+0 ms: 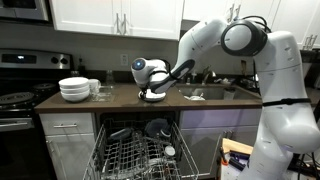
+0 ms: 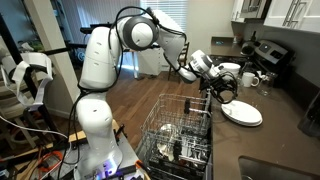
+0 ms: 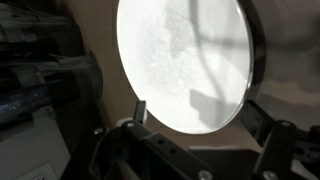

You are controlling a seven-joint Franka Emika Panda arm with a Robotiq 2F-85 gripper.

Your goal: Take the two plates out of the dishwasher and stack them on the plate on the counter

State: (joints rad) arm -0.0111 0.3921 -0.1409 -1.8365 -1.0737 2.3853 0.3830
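Note:
A white plate (image 3: pixel 185 65) lies flat on the dark counter; it also shows in both exterior views (image 1: pixel 152 97) (image 2: pixel 242 113). I cannot tell whether it is one plate or a stack. My gripper (image 3: pixel 200 112) hangs just above the plate's near edge with its fingers spread wide and nothing between them; it shows in both exterior views (image 1: pixel 152 88) (image 2: pixel 218 88). The open dishwasher's lower rack (image 1: pixel 140 152) (image 2: pixel 185 135) is pulled out below the counter and holds dark dishes (image 1: pixel 157 127) and utensils. I make out no white plates in it.
A stack of white bowls (image 1: pixel 75 88) and cups (image 2: pixel 250 78) stands on the counter near the stove (image 1: pixel 18 98). A sink (image 1: pixel 205 92) is set into the counter on the plate's other side. Cabinets hang above.

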